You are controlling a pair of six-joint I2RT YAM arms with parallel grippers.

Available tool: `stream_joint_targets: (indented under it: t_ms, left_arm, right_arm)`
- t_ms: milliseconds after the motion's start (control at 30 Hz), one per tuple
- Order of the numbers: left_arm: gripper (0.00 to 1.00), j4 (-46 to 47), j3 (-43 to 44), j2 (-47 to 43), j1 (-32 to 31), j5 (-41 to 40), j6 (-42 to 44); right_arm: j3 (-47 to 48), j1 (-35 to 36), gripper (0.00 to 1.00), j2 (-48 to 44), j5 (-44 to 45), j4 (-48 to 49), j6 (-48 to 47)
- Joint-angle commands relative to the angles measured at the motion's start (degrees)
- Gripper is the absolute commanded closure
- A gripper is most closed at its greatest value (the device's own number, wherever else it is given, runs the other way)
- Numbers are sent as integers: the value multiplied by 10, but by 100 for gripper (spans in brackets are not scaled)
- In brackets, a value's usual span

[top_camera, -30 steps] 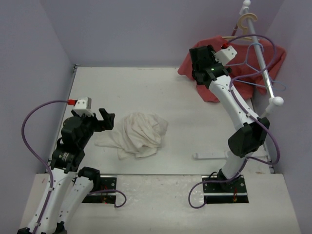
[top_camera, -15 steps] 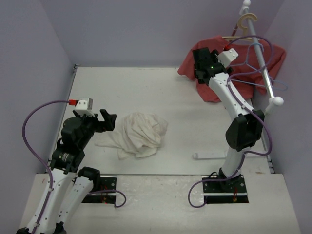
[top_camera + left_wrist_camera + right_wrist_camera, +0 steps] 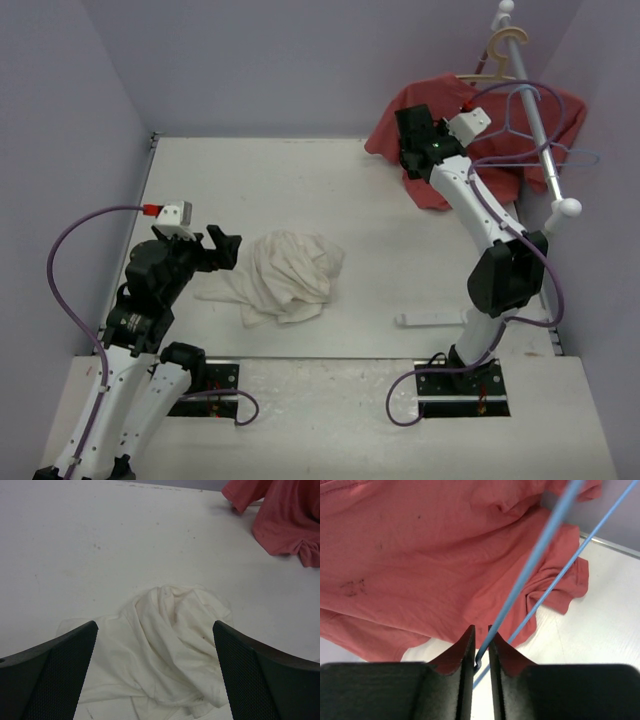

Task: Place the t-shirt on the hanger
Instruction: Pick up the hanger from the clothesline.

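Closed on the hanger (image 3: 529,570) over the last second, right gripper (image 3: 481,632) pinched tight on its blue wire, well beyond the t-shirt by the red t-shirt (image 3: 410,555). Left the t-shirt crumpled in a heap on the table (image 3: 300,180). Held the left gripper (image 3: 222,247) spread wide just left of the t-shirt, aimed straight at it. Looked the nearer arm by far; showed no clear long axis in that bundle.

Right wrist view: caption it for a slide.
Right gripper shut on the light-blue hanger, red t-shirt behind.
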Motion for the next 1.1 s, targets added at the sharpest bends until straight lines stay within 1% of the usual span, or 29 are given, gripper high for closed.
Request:
stream_joint_targets:
  t_ms: [0, 133, 233, 633, 867, 967, 1067]
  left_arm:
    - [0, 29, -3, 1, -4, 11, 8]
    - [0, 29, -3, 0, -5, 11, 8]
    - [0, 29, -4, -2, -6, 11, 8]
    - [0, 30, -5, -6, -8, 11, 7]
    - [0, 32, -5, -12, -8, 10, 7]
    - [0, 31, -5, -14, -8, 9, 7]
    - [0, 32, -5, -15, -8, 8, 7]
  right_arm:
    - [16, 3, 88, -23, 35, -40, 61]
    - [24, 4, 92, -27, 33, -63, 75]
    - [31, 6, 100, -31, 34, -81, 83]
    - [16, 28, 100, -96, 41, -113, 78]
    - [1, 56, 100, -138, 19, -139, 84]
    - [-25, 85, 100, -159, 16, -160, 118]
    - [-58, 103, 100, -185, 2, -200, 177]
